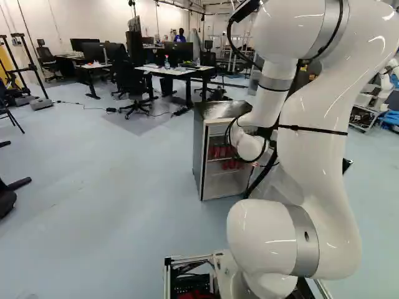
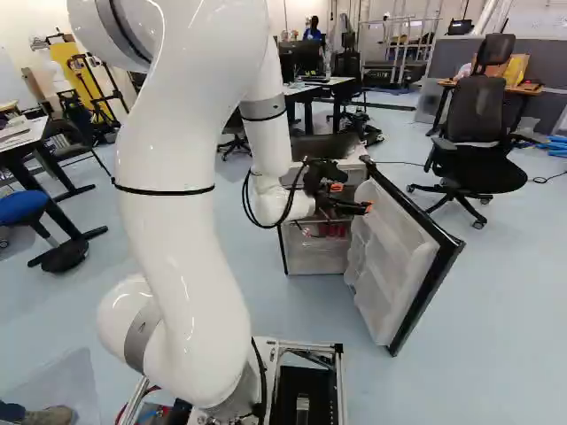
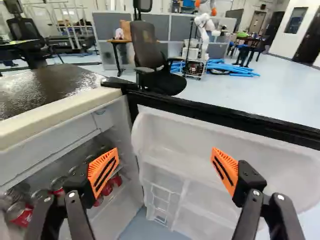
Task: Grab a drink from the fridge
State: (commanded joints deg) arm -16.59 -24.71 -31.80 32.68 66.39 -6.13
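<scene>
With the arm (image 2: 173,248) bent toward the fridge (image 3: 42,92), bring the wide-open jaws round the middle of one red can (image 3: 20,215) inside the fridge, likely smooth, fairly heavy and thin-walled, so squeeze snugly without denting.

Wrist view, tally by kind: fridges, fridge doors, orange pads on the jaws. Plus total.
Fridge: 1
Fridge door, open: 1
Orange pads, one on each side of the jaws: 2
Total: 4
</scene>
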